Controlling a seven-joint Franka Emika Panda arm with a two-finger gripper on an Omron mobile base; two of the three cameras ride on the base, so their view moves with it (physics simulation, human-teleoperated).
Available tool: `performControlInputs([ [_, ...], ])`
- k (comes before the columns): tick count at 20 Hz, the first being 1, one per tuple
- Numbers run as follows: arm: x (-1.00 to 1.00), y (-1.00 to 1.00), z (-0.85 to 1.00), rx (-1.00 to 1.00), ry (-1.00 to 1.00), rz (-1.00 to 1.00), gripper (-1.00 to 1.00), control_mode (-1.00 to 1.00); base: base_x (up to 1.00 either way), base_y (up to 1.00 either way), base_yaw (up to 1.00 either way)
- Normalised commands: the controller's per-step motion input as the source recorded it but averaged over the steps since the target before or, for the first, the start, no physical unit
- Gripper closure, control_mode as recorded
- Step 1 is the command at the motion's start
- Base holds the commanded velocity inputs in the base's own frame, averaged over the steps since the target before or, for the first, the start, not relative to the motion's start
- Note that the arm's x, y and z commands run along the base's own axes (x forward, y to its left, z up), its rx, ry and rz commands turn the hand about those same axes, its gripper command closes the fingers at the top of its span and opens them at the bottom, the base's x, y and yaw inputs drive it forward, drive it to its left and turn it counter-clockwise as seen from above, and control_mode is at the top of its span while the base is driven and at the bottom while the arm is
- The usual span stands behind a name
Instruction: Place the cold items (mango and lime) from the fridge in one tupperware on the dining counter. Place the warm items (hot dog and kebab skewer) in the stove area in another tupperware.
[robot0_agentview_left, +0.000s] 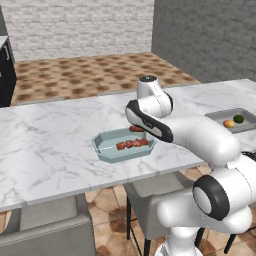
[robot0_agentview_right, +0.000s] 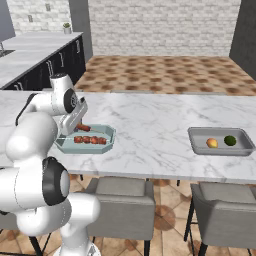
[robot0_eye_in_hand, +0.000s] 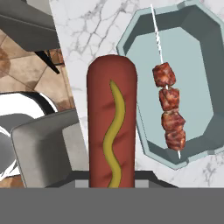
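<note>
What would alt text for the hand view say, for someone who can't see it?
A hot dog with a mustard squiggle stands up from the shut tool, held beside a pale teal tub on a marble counter. A kebab skewer lies in the tub.

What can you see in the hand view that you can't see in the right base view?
Hand view alone: the yellow mustard squiggle running down the hot dog, and the skewer's thin white stick poking past the meat.

Right base view alone: the grey tupperware with the mango and lime inside, plus the brick wall.

Both: the hot dog held in the shut claw, the kebab skewer lying in the blue-green tupperware, the marble counter and a grey chair.
</note>
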Motion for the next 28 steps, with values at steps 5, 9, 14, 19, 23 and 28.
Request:
performControlInputs([
  [5, 0.79, 0.05, -0.21, 0.0, 0.31, 0.0, 1.0, -1.0, 0.0, 0.0, 0.0],
  [9, 0.68, 0.09, -0.2, 0.0, 0.06, 0.0, 1.0, -1.0, 0.0, 0.0, 0.0],
  [14, 0.39, 0.25, -0.3, 0.0, -0.05, 0.0, 1.0, -1.0, 0.0, 0.0, 0.0],
  [19, 0.19, 0.21, -0.33, 0.0, -0.14, 0.0, 1.0, -1.0, 0.0, 0.0, 0.0],
  [23, 0.22, 0.08, -0.2, 0.0, 0.0, 0.0, 1.0, -1.0, 0.0, 0.0, 0.0],
  [28, 0.24, 0.01, -0.25, 0.0, 0.0, 0.0, 1.0, -1.0, 0.0, 0.0, 0.0],
])
